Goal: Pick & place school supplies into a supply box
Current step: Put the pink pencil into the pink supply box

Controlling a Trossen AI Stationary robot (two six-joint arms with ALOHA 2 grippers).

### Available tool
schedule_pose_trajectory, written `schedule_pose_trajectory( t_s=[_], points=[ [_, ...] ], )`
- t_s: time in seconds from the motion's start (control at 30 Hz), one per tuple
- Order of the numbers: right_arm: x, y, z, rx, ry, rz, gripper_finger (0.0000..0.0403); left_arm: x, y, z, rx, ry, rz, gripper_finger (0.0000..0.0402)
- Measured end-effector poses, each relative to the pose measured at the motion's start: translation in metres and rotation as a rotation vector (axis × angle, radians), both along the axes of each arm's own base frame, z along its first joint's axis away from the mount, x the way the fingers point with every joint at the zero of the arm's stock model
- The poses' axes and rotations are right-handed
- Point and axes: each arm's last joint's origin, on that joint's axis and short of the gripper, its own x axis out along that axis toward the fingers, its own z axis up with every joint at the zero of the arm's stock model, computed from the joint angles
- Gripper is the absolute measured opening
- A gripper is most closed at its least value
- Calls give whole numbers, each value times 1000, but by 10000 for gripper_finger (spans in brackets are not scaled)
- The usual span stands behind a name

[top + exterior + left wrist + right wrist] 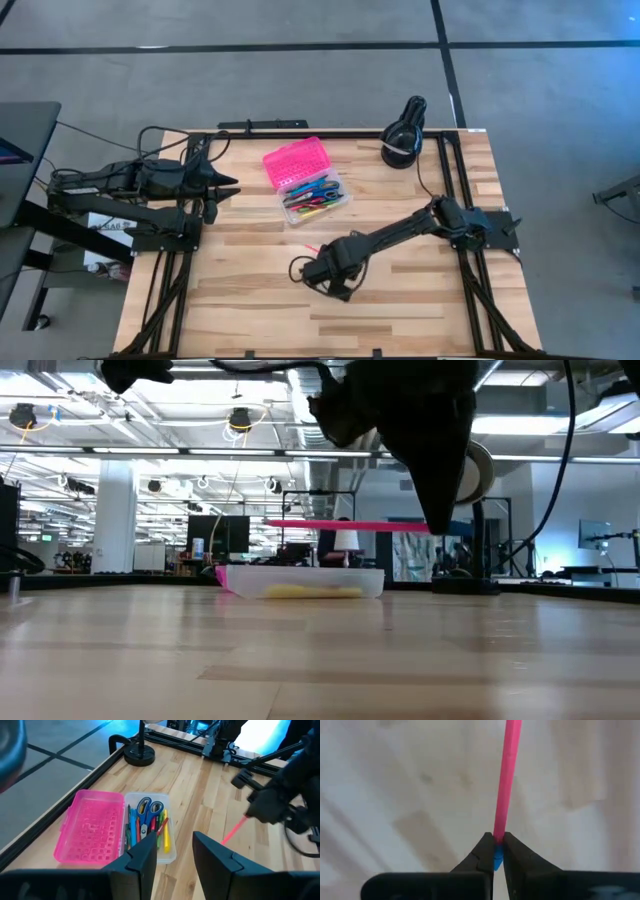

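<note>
The left claw point(228, 189) is waiting at the left side of the bench point(400, 310), up off the wood, with its fingers point(142, 860) sitting apart and holding nothing. It looks parked there so it is out of the way. Just to its right, the supply box point(305, 182) is lying open, pink lid flat, with pens and scissors point(149, 810) already inside. Further right, near the middle, the right claw point(312, 262) is squeezing the end of a pink pencil point(507, 780). The pencil is pointing toward the box, likely so it can go in next.
</note>
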Motion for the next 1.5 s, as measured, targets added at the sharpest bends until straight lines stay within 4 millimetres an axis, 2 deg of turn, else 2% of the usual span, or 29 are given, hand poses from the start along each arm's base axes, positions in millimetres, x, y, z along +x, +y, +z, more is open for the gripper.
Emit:
schedule_pose_trajectory(
  t_s=[0.2,0.5,0.77,0.87,1.07,1.5],
  points=[
    [3,-51,7,-81,115,130,7,0,0,0,-48,-13,18,118],
    [13,-136,8,-164,166,298,7,0,-1,0,-137,-34,43,118],
    [22,-190,7,-231,118,460,7,0,0,0,-179,-53,98,118],
    [29,-202,6,-238,44,483,7,0,1,0,-190,-62,126,118],
    [39,-212,5,-247,-45,547,7,0,1,0,-211,-73,154,118],
    [41,-227,-8,-240,-90,539,7,0,2,0,-205,-78,177,118]
  ],
)
